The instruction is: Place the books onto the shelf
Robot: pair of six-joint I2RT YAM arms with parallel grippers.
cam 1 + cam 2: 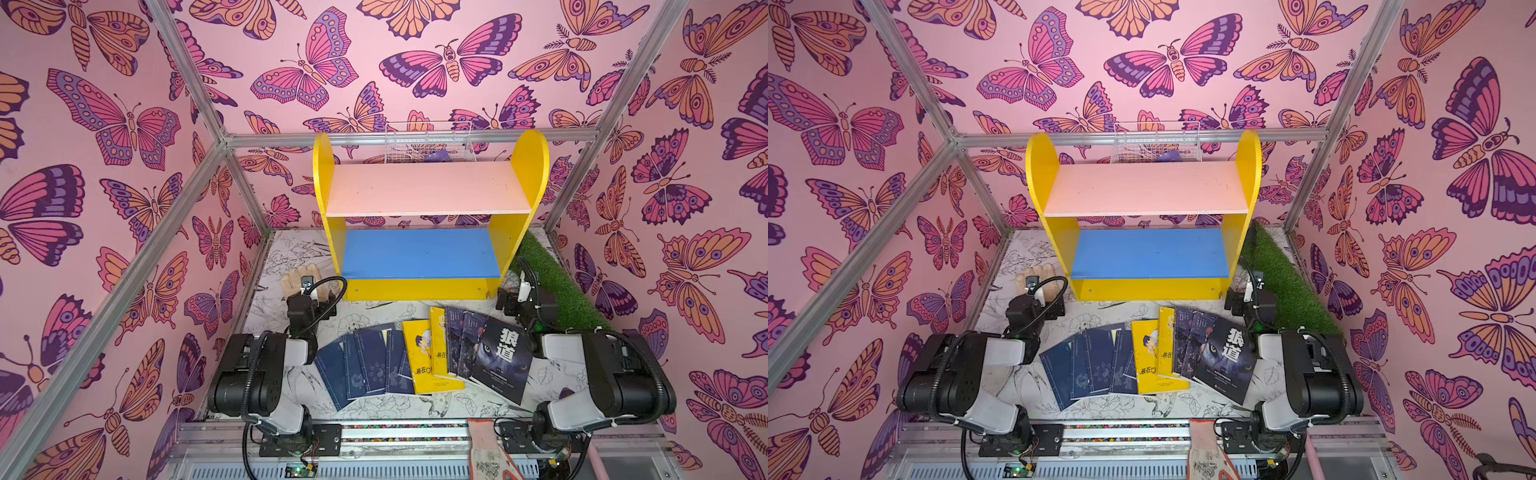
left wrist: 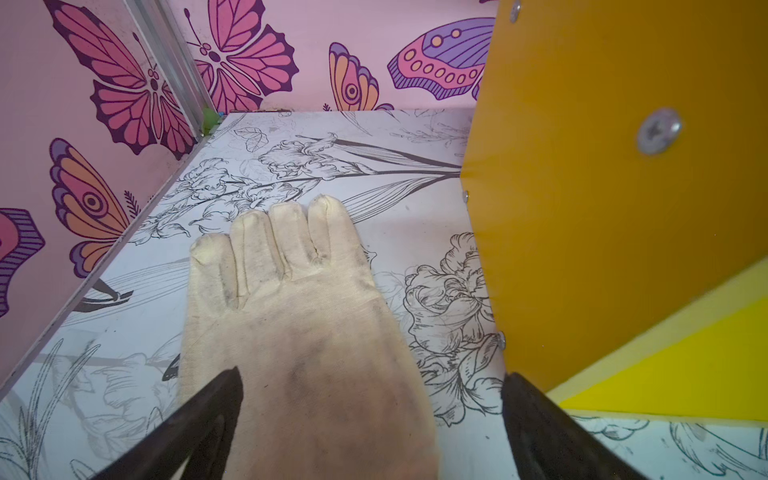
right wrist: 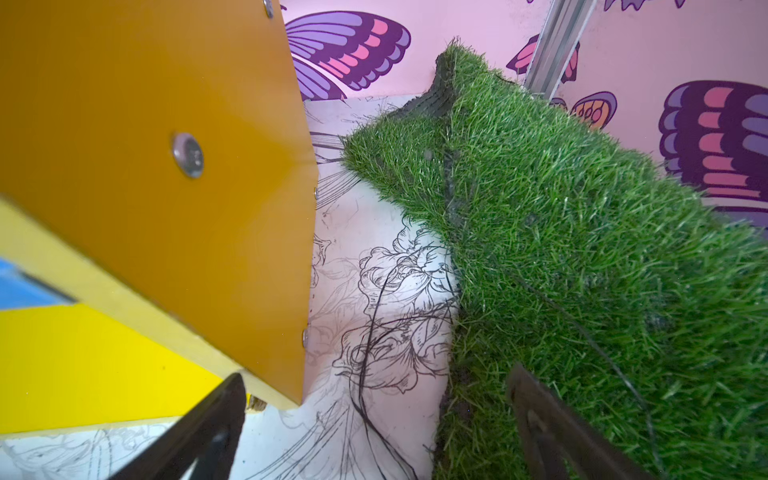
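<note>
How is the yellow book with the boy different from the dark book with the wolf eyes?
The yellow book is bright, with a cartoon boy; the wolf book is dark, with big white characters. The yellow book sits mid-row, partly covered by its neighbour; the wolf book ends the row on the right, its cover fully showing. Both lie flat on the table, not yet on the shelf.
</note>
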